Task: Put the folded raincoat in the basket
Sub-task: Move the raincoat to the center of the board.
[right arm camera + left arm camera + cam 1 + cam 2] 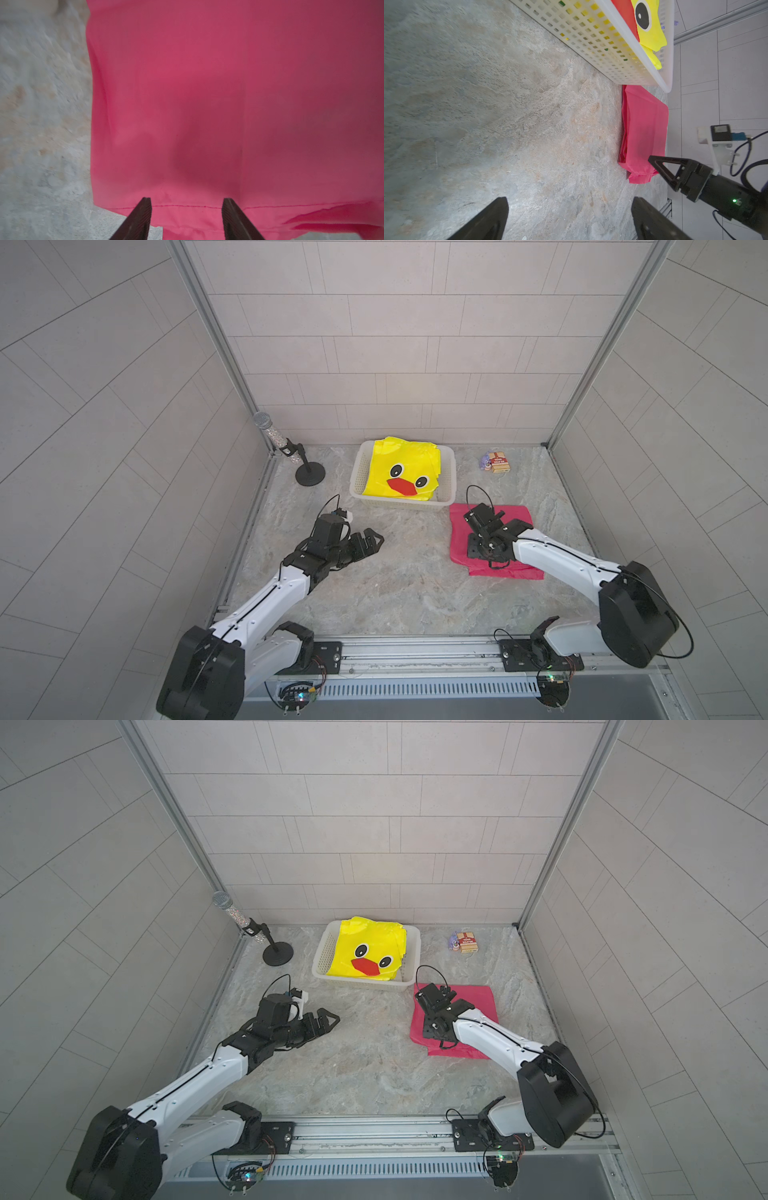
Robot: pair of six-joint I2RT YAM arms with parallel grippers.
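Near the worktop's right edge | pink folded raincoat lies flat, just beside basket (yellow duck coat already inside) | right gripper directly above its hem, jaws parted, empty | left gripper farther, spread wide.

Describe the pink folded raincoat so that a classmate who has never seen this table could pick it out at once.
Start at the white basket near the back wall, which holds a yellow duck-faced raincoat. The pink raincoat lies flat on the marble table just off the basket's near corner, under the right end effector. It is the only plain pink fabric, with no face.
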